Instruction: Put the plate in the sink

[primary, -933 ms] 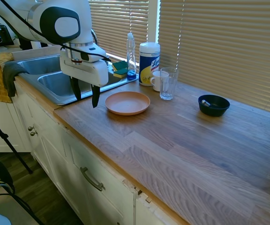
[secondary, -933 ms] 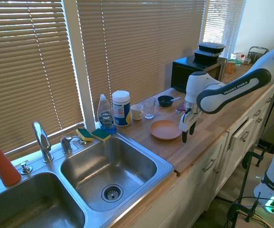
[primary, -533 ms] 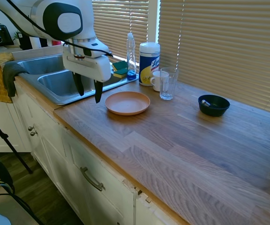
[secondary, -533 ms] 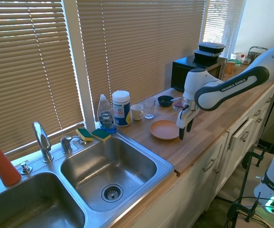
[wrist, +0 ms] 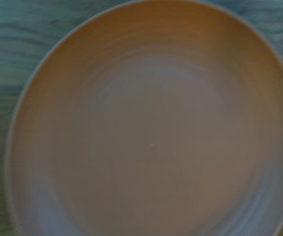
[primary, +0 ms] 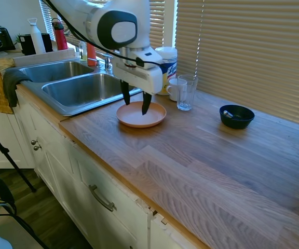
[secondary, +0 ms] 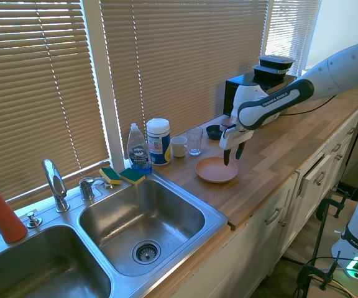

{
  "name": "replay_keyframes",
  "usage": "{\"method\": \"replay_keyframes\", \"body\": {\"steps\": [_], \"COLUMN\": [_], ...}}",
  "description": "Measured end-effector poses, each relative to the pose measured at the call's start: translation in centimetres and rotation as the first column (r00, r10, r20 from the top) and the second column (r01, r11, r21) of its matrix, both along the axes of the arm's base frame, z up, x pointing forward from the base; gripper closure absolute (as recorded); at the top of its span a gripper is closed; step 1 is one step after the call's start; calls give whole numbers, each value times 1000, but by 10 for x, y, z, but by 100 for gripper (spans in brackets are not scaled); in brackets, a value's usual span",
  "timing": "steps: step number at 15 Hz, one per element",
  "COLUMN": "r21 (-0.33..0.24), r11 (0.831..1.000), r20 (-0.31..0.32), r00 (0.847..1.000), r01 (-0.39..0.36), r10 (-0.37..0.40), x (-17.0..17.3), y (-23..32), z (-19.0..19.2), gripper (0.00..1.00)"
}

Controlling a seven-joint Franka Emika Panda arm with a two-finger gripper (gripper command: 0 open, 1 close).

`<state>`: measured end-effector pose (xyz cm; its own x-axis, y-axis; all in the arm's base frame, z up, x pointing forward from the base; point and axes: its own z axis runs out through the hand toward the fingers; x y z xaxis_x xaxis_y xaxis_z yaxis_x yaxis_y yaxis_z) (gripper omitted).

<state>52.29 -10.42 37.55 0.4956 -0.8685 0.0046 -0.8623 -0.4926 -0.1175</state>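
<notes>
A: What kind of room is it?

B: A kitchen. A long wooden tabletop (primary: pixel 201 150) runs under windows with closed slat blinds (primary: pixel 248 46), and white cabinets (primary: pixel 103 192) sit below.

A: Where is the plate?

B: The plate (primary: pixel 141 114) lies flat on the tabletop, near the sink (secondary: pixel 135 217) but not in it. In the wrist view the plate (wrist: pixel 151 128) fills nearly the whole picture, with wood grain at the corners.

A: And the jaws?

B: The gripper (primary: pixel 134 101) hangs over the plate with its jaws spread, pointing down at the dish, one finger toward the sink-side rim and the other over the middle. I cannot tell whether the tips touch it.

A: What else stands on the surface?

B: A dark bowl (primary: pixel 236 116) well apart from the plate, a clear glass (primary: pixel 186 92) beside a white mug (primary: pixel 174 89), and a wipes canister (secondary: pixel 158 141) next to a soap bottle (secondary: pixel 138 149). Two sponges (secondary: pixel 122 176) sit at the sink's rim by the faucet (secondary: pixel 55 183).
</notes>
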Motion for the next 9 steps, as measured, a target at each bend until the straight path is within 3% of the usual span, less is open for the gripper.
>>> {"method": "replay_keyframes", "body": {"steps": [3, 7, 9], "r21": [31, 164, 200], "r11": [999, 986, 979], "r20": [7, 32, 35], "r00": [999, 999, 998], "r01": [40, -21, -48], "r10": [-41, 16, 42], "x": [12, 32, 39], "y": [-39, -50, -54], "z": [-15, -38, -46], "gripper": [0, 0, 0]}}
